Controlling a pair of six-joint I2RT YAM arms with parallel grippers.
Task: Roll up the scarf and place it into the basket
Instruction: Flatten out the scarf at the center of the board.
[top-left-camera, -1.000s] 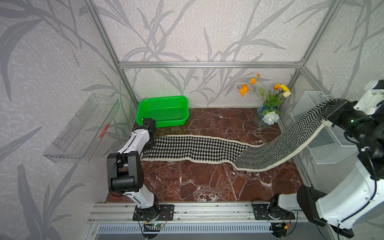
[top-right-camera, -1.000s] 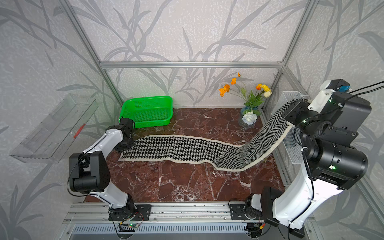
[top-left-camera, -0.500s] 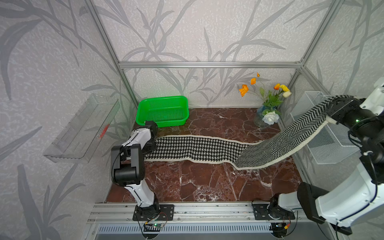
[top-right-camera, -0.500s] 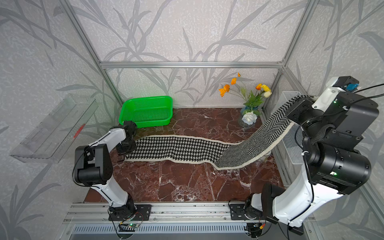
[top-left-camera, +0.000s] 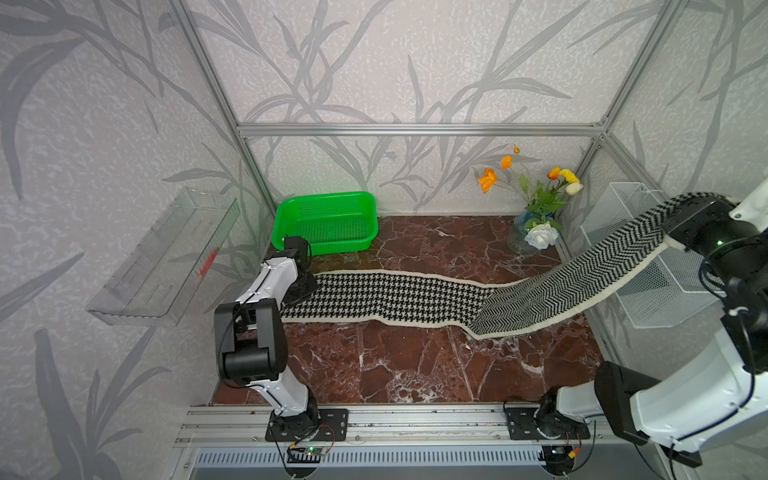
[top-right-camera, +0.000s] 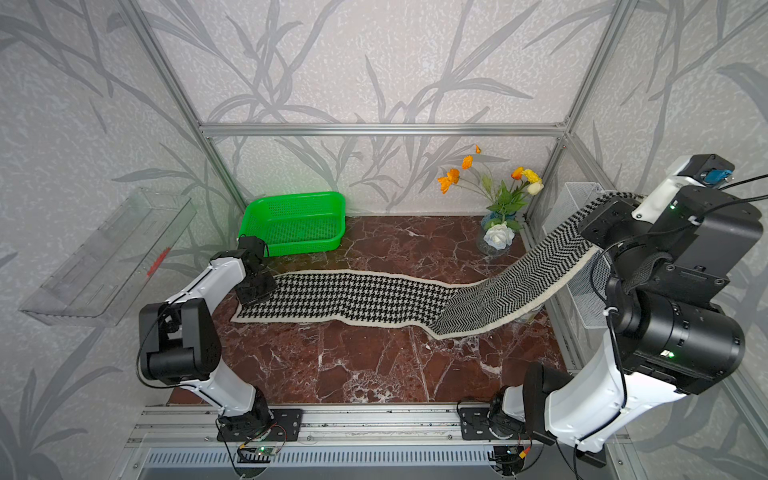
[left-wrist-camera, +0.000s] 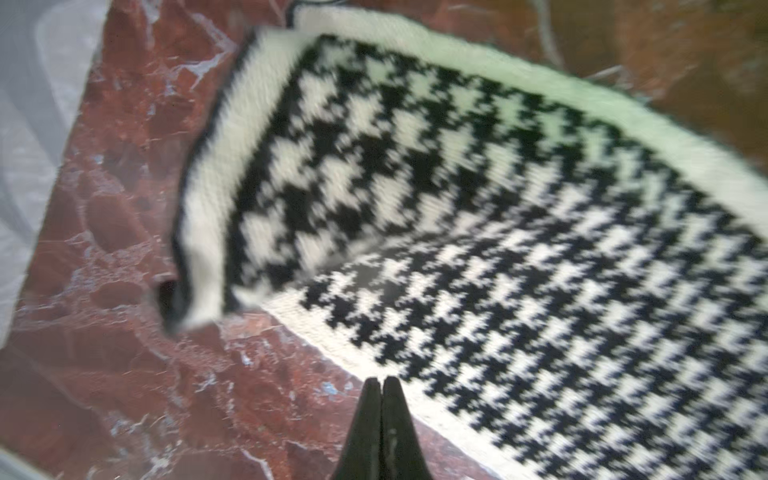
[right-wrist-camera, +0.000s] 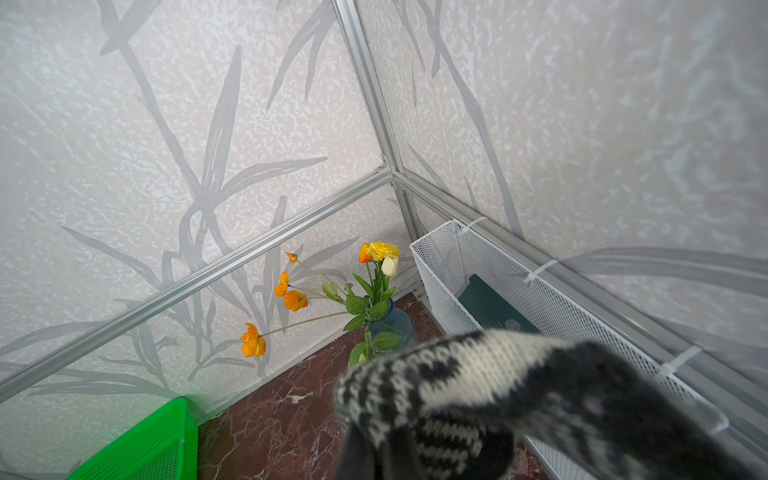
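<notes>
1. Red-brown marble tabletop (top-left-camera: 415, 365), walled by leaf-print panels, carries most of the scarf (top-left-camera: 395, 297) houndstooth side up. The rest climbs, herringbone side showing, to the right gripper (top-left-camera: 673, 237).
2. That gripper pinches the scarf's end high in the air, with the white wire-mesh basket (top-left-camera: 648, 266) just beside it. Cloth drapes over the fingers in the wrist view, so the pads themselves are hidden.
3. The left gripper (left-wrist-camera: 380, 380) is pressed together on nothing. Its tips sit over bare marble, just short of the cream edging.
4. Ahead of those tips the scarf's end corner is curled up and over itself (a first turn or only a wrinkle, we cannot tell).
5. We judge the step in hand to be straightening the scarf out flat. We would leave this end flat and unrolled, and move the left gripper towards mid-scarf.
6. The raised end should come down with only light tension, so the cloth feeds flat and the twist midway does not skew the roll.
7. The basket (top-left-camera: 320, 197) sits empty just behind the left gripper, so a tight roll needs only a short carry.
</notes>
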